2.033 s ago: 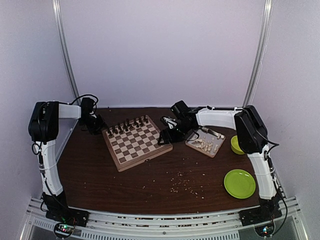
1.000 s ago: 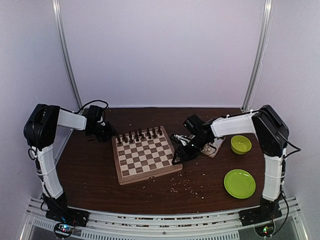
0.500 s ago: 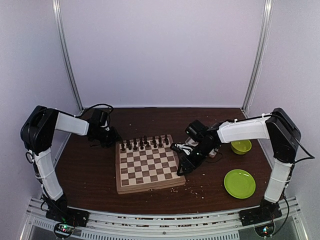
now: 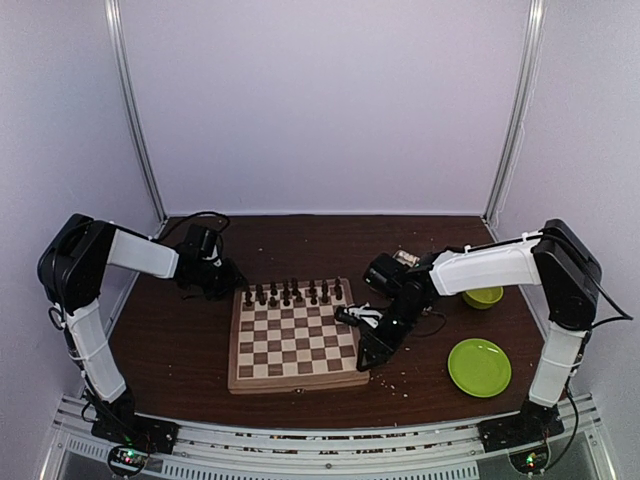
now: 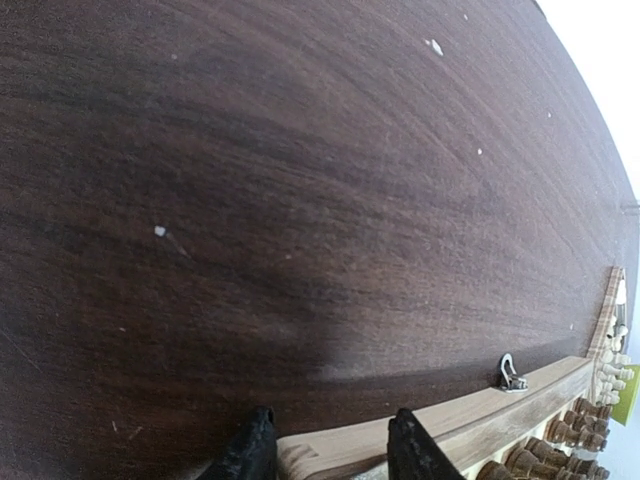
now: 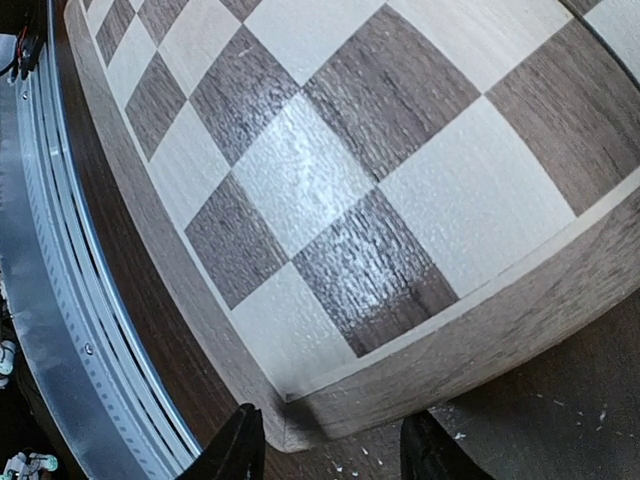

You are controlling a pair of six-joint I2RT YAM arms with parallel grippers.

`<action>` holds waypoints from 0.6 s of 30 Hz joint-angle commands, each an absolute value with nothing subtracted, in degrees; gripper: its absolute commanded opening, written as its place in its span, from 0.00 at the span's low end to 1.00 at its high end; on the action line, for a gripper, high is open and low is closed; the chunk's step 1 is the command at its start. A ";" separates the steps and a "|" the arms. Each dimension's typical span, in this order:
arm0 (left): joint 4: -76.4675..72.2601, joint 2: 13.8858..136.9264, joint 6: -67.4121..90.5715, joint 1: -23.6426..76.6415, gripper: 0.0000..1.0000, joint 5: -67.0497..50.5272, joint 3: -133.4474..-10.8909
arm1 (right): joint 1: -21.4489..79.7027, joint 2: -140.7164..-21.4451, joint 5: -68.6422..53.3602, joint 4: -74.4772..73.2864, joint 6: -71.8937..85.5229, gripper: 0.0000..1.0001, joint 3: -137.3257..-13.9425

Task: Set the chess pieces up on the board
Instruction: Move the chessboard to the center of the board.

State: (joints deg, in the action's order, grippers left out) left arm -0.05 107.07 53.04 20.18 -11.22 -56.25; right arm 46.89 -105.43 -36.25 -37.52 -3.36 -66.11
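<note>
Top external shows the board on the worktop, left tool at its far-left corner, right tool at its near-right. Left wrist alone shows fingers clamped on the rim; right wrist shows fingers straddling the corner, grip unclear.

We see two matching arms in the top view. The left arm, at the left edge, has smooth white link shells joined by bulky black joint housings; the right arm, at the right edge, mirrors it. Thin black cables loop above the left wrist, and another hangs beside the right arm's upright link. Each arm rises from a black base in a bottom corner, where small coloured lights glow. Along the bottom edge of the wrist views, the left gripper and right gripper each show two tapered, matte-black fingers.
</note>
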 commanded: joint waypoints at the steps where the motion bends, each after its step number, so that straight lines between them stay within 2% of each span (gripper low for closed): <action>1: 6.99 108.26 54.40 22.47 0.40 -13.32 -53.57 | 48.05 -104.85 -37.01 -38.80 -5.49 0.46 -67.17; 18: 6.17 107.84 56.44 25.26 0.39 -12.27 -52.53 | 51.05 -104.06 -33.78 -39.24 -7.41 0.46 -66.69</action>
